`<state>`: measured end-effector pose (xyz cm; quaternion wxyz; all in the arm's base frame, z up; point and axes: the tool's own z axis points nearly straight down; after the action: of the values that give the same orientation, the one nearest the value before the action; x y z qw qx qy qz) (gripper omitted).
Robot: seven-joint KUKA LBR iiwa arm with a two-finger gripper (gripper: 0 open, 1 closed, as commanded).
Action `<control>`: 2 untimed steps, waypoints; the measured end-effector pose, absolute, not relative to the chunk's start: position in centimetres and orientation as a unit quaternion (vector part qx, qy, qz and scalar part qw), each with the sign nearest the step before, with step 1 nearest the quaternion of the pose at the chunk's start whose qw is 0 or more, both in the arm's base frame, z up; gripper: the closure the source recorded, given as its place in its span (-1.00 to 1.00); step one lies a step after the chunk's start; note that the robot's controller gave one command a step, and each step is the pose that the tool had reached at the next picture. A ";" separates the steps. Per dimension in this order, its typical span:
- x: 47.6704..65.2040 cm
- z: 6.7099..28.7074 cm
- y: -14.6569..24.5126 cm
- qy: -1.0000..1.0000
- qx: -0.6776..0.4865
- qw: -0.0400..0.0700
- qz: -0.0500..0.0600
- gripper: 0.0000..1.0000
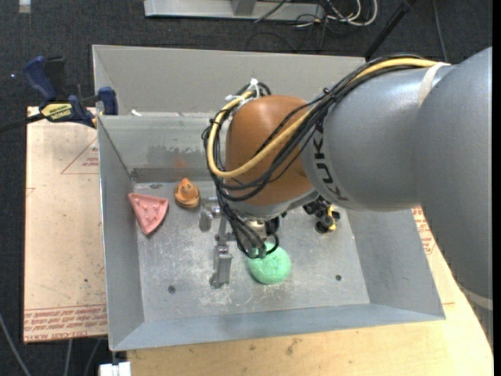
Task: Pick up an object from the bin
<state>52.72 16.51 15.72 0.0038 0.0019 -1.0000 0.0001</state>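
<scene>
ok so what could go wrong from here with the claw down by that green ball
The green ball is round and lies close beside the claw; a nudge might roll it away. The claw looks low over the bin floor, so going lower might scrape it. The yellow and black thing sits under the arm and could get bumped.

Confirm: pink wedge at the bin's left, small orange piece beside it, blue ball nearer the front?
No: the camera view shows the ball is green, not blue. The pink wedge and small orange piece are as stated.
</scene>
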 end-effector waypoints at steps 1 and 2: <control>52.9 16.2 16.4 -1.000 0.000 0.000 -0.001 -1.00; 54.2 14.4 12.2 -0.999 0.041 -0.001 -0.001 -1.00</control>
<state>54.19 12.17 14.37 -0.0007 0.0407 -0.9992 -0.0011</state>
